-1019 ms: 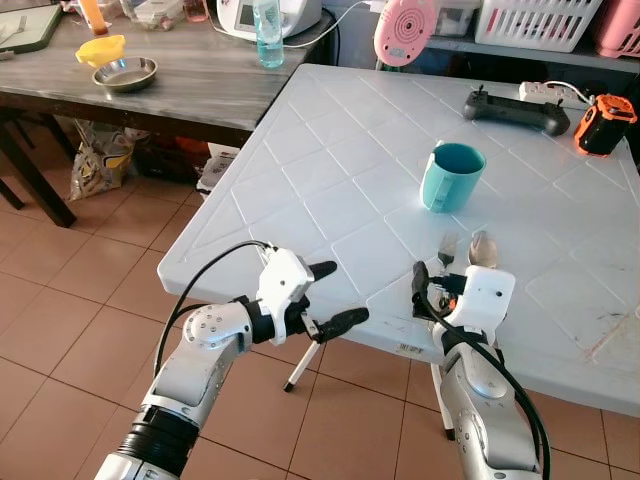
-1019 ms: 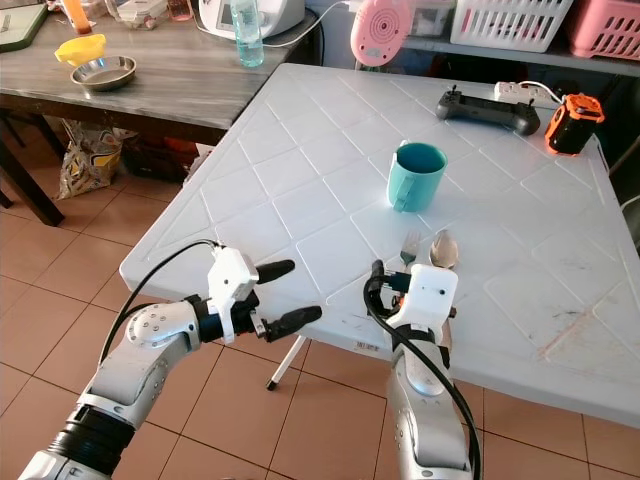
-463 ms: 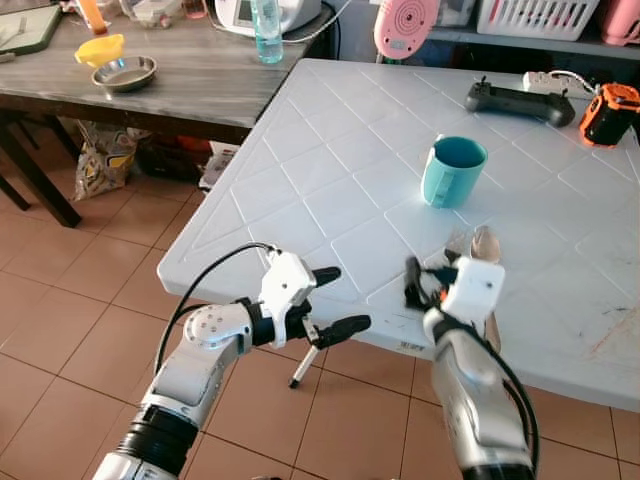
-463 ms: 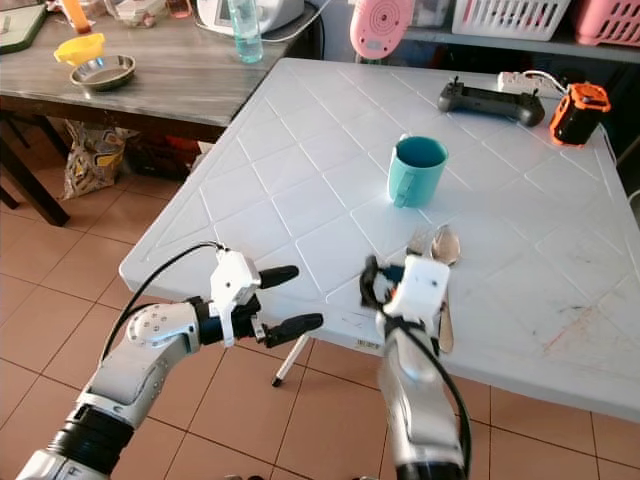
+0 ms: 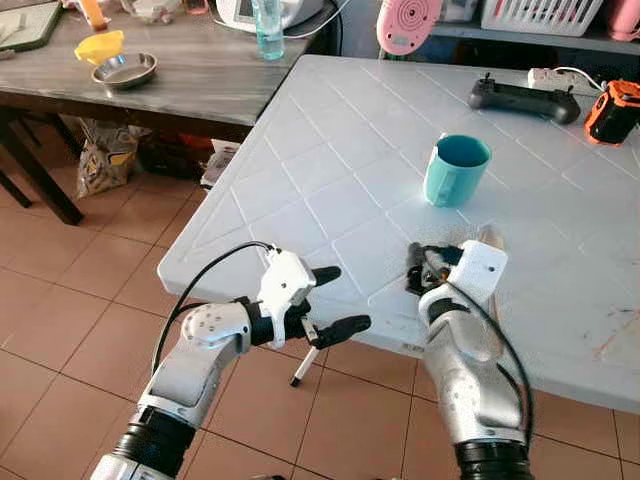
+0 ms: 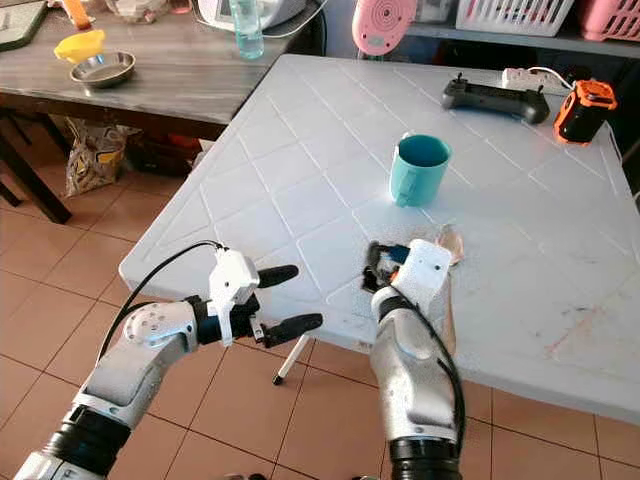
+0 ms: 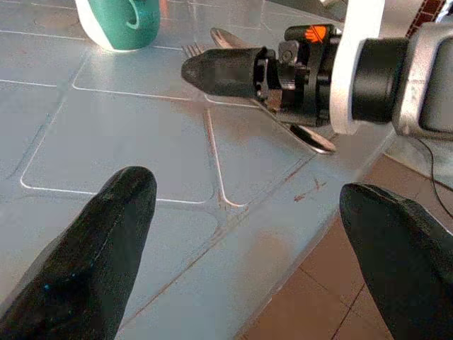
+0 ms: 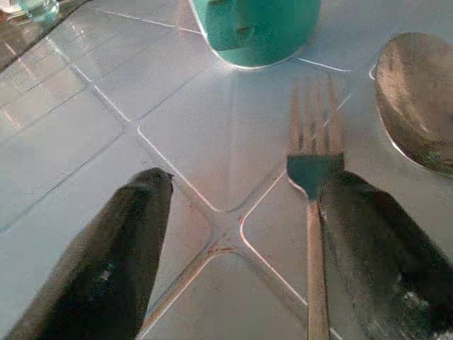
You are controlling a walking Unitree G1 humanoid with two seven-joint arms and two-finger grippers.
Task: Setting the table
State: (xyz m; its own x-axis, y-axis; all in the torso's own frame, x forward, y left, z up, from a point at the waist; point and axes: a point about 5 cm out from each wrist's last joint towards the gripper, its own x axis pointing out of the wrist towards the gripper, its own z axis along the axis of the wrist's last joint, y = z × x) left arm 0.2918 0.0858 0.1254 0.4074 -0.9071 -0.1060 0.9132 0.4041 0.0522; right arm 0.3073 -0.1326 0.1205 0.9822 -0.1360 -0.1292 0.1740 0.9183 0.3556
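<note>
A: Right pincer (image 8: pixel 233 241) wide open, holding nothing, low over the fork (image 8: pixel 313 212) beside the spoon (image 8: pixel 417 99), near the teal mug (image 5: pixel 455 171) on the white surface (image 5: pixel 330 170).

B: Risk: fingers straddle off-centre, fork skids into spoon. Left pincer (image 5: pixel 335 300) open, empty, off the near edge.

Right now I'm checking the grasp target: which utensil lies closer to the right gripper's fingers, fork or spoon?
The fork: its handle runs beside one finger of the open right gripper. The spoon lies further aside, by the teal mug.

Left tool (image 5: pixel 330 299) hovers forward, fingers spread wide. Right tool (image 8: pixel 233 248) held low, fingers parted. Both forearms bent inward.
</note>
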